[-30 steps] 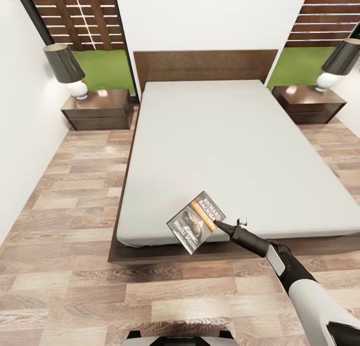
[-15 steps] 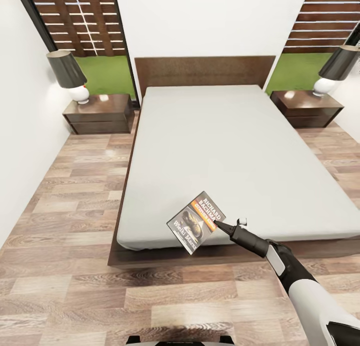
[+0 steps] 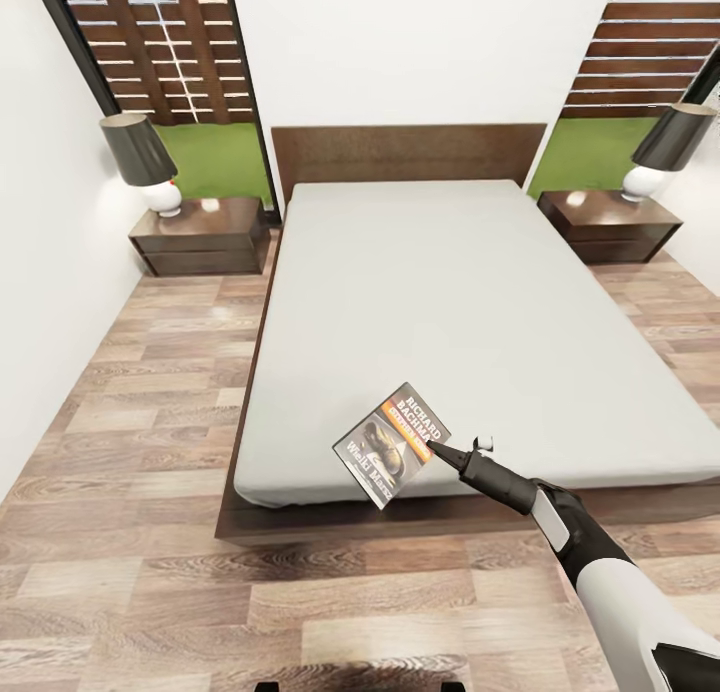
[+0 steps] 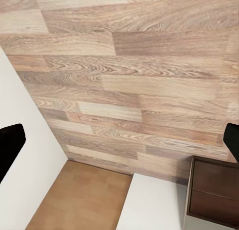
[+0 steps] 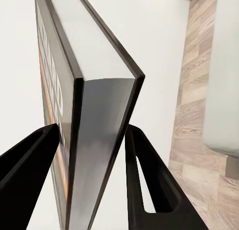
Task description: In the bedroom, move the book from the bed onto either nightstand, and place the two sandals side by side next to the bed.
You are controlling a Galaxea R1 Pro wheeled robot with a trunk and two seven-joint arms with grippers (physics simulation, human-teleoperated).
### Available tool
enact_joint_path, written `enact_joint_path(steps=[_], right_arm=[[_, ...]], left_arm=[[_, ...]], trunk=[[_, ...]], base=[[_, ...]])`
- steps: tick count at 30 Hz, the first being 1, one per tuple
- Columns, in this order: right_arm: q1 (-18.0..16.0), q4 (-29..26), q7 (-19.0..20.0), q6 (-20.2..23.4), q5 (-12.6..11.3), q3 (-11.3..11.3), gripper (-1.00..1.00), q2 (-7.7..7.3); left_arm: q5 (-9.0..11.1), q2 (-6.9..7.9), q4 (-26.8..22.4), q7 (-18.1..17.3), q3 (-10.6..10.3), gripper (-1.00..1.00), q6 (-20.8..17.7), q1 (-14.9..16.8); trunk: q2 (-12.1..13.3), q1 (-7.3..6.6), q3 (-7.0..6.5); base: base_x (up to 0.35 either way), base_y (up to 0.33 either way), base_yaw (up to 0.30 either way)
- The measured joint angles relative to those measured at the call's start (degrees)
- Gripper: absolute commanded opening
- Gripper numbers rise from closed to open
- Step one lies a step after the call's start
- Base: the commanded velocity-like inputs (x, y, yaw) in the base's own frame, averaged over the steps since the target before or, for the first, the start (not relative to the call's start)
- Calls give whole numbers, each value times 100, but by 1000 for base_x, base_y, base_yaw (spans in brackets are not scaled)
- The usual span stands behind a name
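My right gripper (image 3: 436, 451) is shut on the book (image 3: 392, 444), a dark paperback with an orange band and white lettering. It holds the book in the air over the foot end of the bed (image 3: 400, 302). In the right wrist view both black fingers (image 5: 149, 190) clamp the book (image 5: 99, 115) near its page edge, edge on. My left gripper (image 4: 121, 142) hangs open over the wood floor, its tips far apart. One nightstand (image 3: 200, 234) stands left of the headboard, the other nightstand (image 3: 608, 224) right of it. The sandals are out of view.
Each nightstand carries a lamp with a dark shade (image 3: 138, 150) (image 3: 676, 137). A white wall (image 3: 40, 272) runs close along the left floor strip. Plank floor (image 3: 150, 402) lies on both sides of the bed. A dark cabinet (image 4: 214, 195) shows below the left gripper.
The whole head picture has shifted: bed, headboard and nightstands sit lower and smaller, so the camera has moved. The right arm and the held book keep their place in the picture.
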State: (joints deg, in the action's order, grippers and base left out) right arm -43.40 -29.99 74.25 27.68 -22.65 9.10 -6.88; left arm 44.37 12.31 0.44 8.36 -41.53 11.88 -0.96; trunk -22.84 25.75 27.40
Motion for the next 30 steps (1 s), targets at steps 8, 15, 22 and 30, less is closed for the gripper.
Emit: enact_joint_path(steps=[8, 15, 22, 30], right_arm=[[0, 0, 0, 0, 5, 1, -100, -3], [0, 0, -4, 0, 18, -9, -100, 3], [0, 0, -8, 0, 39, -7, -100, 88], [0, 2, -13, 0, 48, -19, -100, 124]], left_arm=[[0, 0, 0, -3, 0, 100, 0, 0], [1, 0, -2, -3, 0, 100, 7, 0], [1, 0, -2, -3, 0, 100, 7, 0], [0, -24, -8, -3, 0, 100, 1, 0]], trunk=[[0, 0, -73], [0, 0, -137], [0, 0, -201], [0, 0, -274]], base=[[0, 0, 0], [0, 0, 0], [0, 0, 0], [0, 0, 0]])
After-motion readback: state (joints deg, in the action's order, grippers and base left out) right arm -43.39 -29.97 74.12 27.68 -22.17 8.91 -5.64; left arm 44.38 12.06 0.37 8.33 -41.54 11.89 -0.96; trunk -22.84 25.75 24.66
